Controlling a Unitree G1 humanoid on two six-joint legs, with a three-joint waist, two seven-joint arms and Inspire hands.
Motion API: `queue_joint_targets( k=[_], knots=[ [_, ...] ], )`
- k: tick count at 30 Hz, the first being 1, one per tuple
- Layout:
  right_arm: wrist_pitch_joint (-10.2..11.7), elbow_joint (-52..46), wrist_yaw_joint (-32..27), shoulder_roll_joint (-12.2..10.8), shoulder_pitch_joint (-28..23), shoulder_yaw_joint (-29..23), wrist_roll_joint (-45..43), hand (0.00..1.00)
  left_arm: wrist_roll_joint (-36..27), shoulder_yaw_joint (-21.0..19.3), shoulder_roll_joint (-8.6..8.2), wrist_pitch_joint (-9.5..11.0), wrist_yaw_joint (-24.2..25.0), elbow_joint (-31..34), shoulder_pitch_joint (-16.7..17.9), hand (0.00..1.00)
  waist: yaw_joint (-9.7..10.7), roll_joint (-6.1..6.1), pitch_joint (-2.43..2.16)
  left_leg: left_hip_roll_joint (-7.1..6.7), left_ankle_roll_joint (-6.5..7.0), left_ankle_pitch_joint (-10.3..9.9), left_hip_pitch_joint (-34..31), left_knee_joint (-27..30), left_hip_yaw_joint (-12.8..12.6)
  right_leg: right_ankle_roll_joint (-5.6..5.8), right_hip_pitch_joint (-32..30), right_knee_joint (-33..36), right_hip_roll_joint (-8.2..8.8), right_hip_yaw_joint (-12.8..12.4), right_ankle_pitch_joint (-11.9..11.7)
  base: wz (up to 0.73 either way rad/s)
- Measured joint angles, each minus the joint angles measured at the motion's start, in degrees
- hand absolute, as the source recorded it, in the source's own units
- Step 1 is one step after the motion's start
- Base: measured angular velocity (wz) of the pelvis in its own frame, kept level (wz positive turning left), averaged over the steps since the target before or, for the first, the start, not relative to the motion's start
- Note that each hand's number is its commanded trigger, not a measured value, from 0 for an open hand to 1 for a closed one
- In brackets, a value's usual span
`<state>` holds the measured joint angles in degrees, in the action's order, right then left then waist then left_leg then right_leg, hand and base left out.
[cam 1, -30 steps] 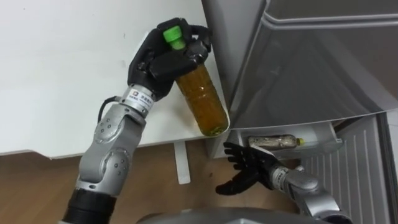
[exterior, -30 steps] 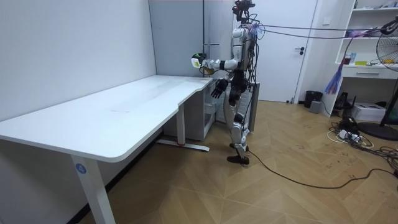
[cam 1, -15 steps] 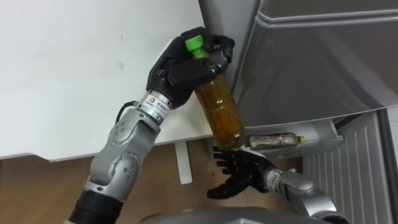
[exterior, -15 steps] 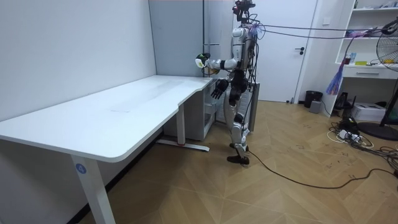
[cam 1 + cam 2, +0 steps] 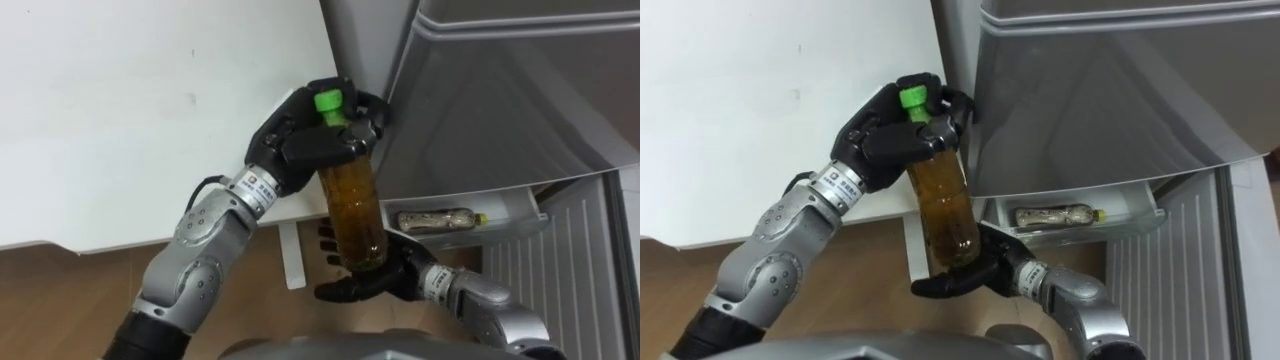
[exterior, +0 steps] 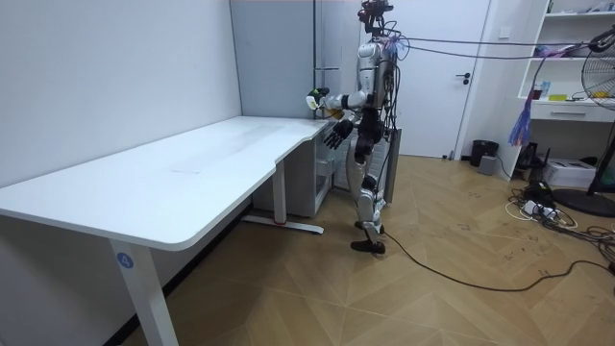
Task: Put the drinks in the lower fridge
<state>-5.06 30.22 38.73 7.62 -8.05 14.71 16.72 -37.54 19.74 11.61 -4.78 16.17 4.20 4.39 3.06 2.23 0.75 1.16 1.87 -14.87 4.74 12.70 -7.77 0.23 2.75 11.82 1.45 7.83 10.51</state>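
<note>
Beside grey metal fridge (image 5: pixel 500 100), left hand (image 5: pixel 300 150) clamps green-capped amber plastic bottle (image 5: pixel 355 205), right hand (image 5: pixel 392 272) spread beneath; pale plastic bottle (image 5: pixel 437 218) already lies in fridge's lower part, this one pending

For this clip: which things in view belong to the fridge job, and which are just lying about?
Job: green-capped bottle, left hand gripping it, right hand under it, yellow-capped bottle, lower fridge drawer.
Lying about: white desk, fan.
</note>
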Motion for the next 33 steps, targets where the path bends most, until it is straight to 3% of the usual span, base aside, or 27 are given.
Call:
queue_joint_targets(
  k=[16,24,33],
  knots=[
    [0.1,-1.6,2.8,3.0,-0.1,0.4,1.8,0.00,2.4,0.7,0.90,0.1,1.8,0.0,0.6,1.00,0.0,0.49,-0.19,0.07,0.00,0.0,-0.1,0.1,-0.7,-0.02,-0.8,0.8,-0.02,-0.8,-0.3,-0.03],
    [0.0,-1.6,3.4,4.0,-0.1,2.0,1.8,0.00,4.6,1.4,1.29,0.4,2.1,0.0,0.6,1.00,1.2,0.36,-0.18,0.13,0.00,0.0,-1.0,0.5,0.0,-0.09,-0.9,0.8,0.00,0.2,-0.3,0.06],
    [0.0,-1.7,4.1,4.7,-0.1,2.0,1.8,0.00,8.0,2.1,1.36,1.9,2.2,0.0,0.6,1.00,1.2,0.08,-0.20,0.10,0.00,0.0,-1.0,0.5,0.0,-0.09,-0.9,0.8,-0.27,0.3,-0.3,0.00]
  ],
)
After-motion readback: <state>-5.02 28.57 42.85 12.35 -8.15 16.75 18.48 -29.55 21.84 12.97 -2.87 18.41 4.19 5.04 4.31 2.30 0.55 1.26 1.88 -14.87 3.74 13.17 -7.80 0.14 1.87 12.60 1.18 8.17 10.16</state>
